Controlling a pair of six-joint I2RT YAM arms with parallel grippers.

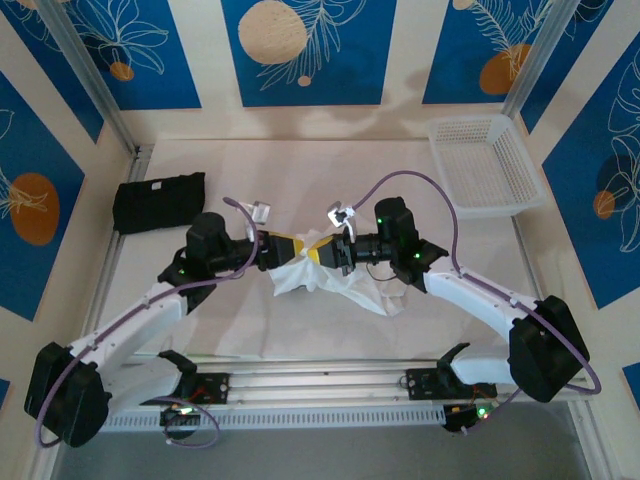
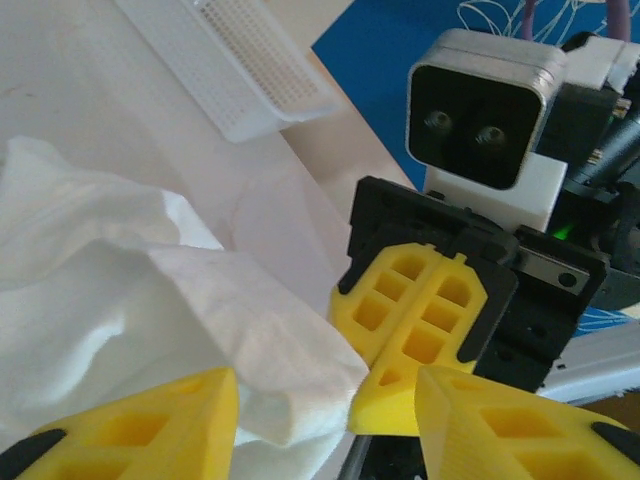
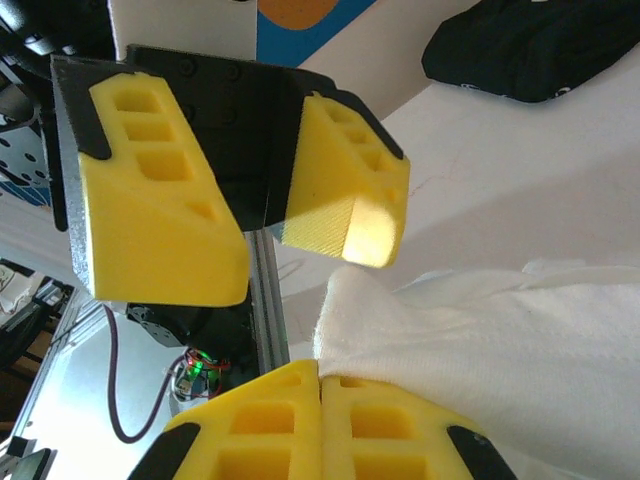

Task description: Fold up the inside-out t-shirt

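Note:
The white inside-out t-shirt [image 1: 325,280] lies bunched mid-table, drawn up toward both grippers, which meet tip to tip above it. My right gripper [image 1: 328,250] is shut, and a corner of the t-shirt [image 3: 480,340] runs into its closed fingertips [image 3: 320,375]. My left gripper [image 1: 300,250] is open. In the left wrist view its yellow fingers [image 2: 150,425] stand apart with a fold of the t-shirt [image 2: 230,330] lying loose between them. The same view has the right gripper [image 2: 385,385] straight ahead, shut at the cloth's tip. The right wrist view shows the left gripper [image 3: 300,255] spread wide just above the cloth edge.
A folded black garment [image 1: 158,203] lies at the back left of the table, also visible at the top right of the right wrist view [image 3: 530,50]. A white mesh basket [image 1: 485,165] stands at the back right. The table's metal rail [image 1: 320,385] runs along the near edge.

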